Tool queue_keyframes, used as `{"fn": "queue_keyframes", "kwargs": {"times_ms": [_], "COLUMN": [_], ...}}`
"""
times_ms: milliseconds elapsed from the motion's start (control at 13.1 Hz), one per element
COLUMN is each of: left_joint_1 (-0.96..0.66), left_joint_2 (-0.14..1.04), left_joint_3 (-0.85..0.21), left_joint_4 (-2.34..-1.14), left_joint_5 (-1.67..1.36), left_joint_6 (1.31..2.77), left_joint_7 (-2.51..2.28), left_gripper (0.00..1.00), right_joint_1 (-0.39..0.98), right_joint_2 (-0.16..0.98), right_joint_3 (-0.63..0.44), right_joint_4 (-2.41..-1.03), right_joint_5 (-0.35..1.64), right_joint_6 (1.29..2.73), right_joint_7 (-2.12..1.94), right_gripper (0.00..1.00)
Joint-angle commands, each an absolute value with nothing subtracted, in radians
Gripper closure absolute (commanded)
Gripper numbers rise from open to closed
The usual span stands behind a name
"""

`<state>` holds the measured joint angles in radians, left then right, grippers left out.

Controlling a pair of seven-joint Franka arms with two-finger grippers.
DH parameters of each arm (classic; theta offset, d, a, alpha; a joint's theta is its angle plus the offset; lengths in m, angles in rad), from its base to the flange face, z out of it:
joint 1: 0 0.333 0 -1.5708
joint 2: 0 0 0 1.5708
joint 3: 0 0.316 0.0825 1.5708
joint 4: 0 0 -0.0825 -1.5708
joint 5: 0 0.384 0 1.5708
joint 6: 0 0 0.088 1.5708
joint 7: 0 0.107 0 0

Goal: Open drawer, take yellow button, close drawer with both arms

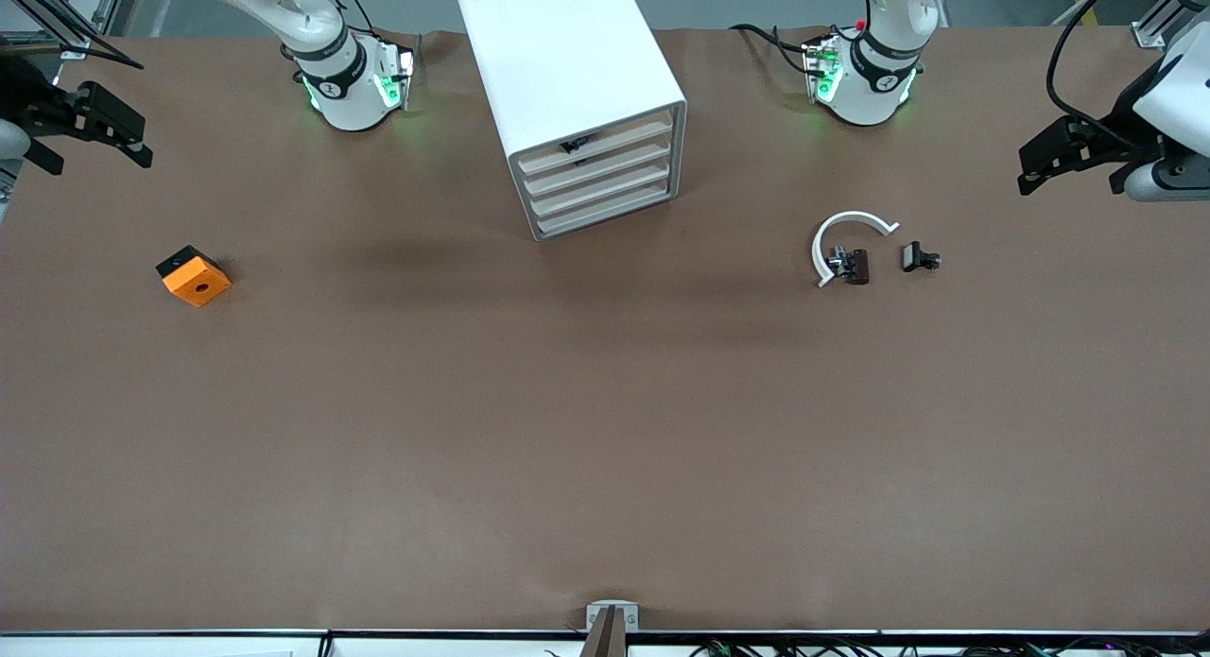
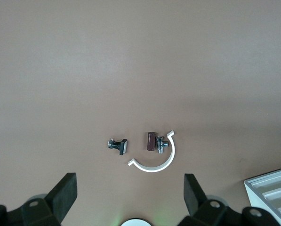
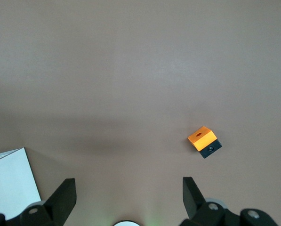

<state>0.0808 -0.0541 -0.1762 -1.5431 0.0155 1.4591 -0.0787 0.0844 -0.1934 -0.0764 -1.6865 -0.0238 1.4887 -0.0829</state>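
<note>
The white drawer cabinet (image 1: pixel 567 61) stands between the two arm bases, its stacked drawers (image 1: pixel 605 180) all pushed in. A small dark thing (image 1: pixel 573 146) shows at the top drawer's front; I cannot tell what it is. The button is in plain view. My left gripper (image 1: pixel 1073 170) hangs open and empty over the left arm's end of the table. In the left wrist view that gripper (image 2: pixel 130 188) looks down on the white ring, the two small parts by it and a corner of the cabinet (image 2: pixel 272 186). My right gripper (image 1: pixel 95 156) (image 3: pixel 128 188) hangs open and empty over the right arm's end.
An orange square block (image 1: pixel 196 277) (image 3: pixel 204 140) with a centre hole lies toward the right arm's end. Toward the left arm's end lie a white C-shaped ring (image 1: pixel 851 220) (image 2: pixel 159 165), a brown clip-like part (image 1: pixel 855 265) (image 2: pixel 152 140) and the black button (image 1: pixel 919 257) (image 2: pixel 119 146).
</note>
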Motion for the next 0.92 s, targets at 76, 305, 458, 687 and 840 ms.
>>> {"fn": "queue_keyframes", "kwargs": {"times_ms": [76, 305, 458, 687, 840], "left_joint_1": [0.087, 0.087, 0.086, 0.077, 0.072], "left_joint_2": [-0.046, -0.008, 0.088, 0.204, 0.267], "left_joint_3": [-0.178, -0.178, -0.176, -0.178, -0.179], "left_joint_4": [-1.52, -1.514, -1.511, -1.511, -1.511], "left_joint_5": [0.017, 0.017, 0.017, 0.009, 0.003], "left_joint_6": [1.443, 1.445, 1.453, 1.523, 1.555], "left_joint_7": [-0.066, -0.075, -0.077, -0.086, -0.249], "left_gripper": [0.0, 0.0, 0.0, 0.0, 0.0], "right_joint_1": [0.09, 0.089, 0.09, 0.089, 0.09], "right_joint_2": [-0.181, -0.181, -0.181, -0.181, -0.181], "right_joint_3": [-0.078, -0.078, -0.078, -0.078, -0.078], "right_joint_4": [-1.661, -1.661, -1.661, -1.661, -1.661], "right_joint_5": [-0.028, -0.028, -0.028, -0.028, -0.028], "right_joint_6": [1.476, 1.476, 1.476, 1.473, 1.477], "right_joint_7": [-0.069, -0.069, -0.069, -0.069, -0.069], "right_gripper": [0.0, 0.0, 0.0, 0.0, 0.0]}}
